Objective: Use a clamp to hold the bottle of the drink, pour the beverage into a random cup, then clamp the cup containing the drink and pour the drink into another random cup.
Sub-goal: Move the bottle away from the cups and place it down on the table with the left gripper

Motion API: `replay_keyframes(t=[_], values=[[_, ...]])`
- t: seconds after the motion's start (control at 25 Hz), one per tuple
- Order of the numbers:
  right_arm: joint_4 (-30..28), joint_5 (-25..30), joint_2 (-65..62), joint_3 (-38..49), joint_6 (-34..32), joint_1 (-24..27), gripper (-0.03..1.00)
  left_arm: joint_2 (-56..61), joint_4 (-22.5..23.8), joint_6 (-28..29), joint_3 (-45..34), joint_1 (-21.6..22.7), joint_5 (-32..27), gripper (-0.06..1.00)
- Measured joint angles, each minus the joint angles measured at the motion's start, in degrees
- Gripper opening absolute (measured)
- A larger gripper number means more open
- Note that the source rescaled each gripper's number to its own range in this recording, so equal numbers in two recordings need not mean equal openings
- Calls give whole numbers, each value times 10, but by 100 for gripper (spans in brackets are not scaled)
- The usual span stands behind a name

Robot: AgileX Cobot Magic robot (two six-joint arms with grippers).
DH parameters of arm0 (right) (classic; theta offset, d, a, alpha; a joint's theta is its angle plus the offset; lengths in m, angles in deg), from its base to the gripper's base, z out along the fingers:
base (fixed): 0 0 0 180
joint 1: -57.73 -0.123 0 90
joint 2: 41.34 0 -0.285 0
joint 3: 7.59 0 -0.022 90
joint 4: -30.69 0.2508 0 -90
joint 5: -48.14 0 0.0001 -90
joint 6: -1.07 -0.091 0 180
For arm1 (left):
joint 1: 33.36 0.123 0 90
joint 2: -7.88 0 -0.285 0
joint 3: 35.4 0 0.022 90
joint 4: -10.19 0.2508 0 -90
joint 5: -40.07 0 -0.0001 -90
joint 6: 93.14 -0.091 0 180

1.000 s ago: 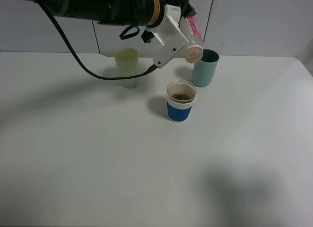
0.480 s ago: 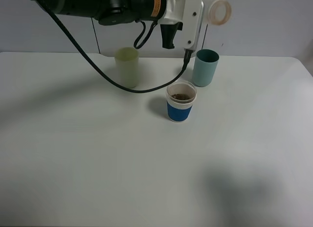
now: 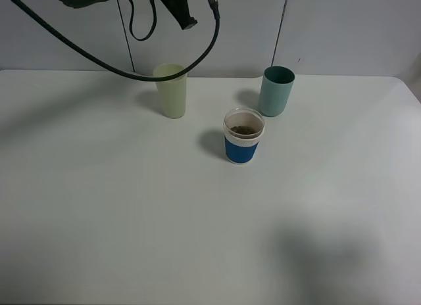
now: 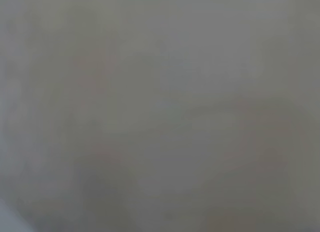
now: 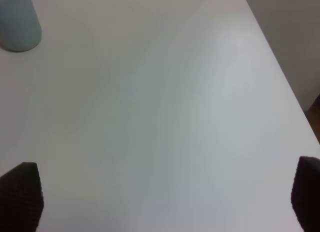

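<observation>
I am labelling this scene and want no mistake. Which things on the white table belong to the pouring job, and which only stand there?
Belong to the job:
- short cup with a white band and blue sleeve, with dark brown liquid inside
- tall pale yellow-green plastic tumbler, probably the cup to fill next

Only standing there:
- plain teal cup, behind the blue-sleeved cup
</observation>
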Motion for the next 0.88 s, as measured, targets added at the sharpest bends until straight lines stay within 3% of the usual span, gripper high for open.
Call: replay_keyframes(t=[0.28, 0.88], values=[[0, 0, 0, 0, 0, 0, 100, 74, -74, -1, -145, 82, 60, 0], [0, 0, 0, 0, 0, 0, 100, 132, -313, -66, -395, 206, 266, 0]])
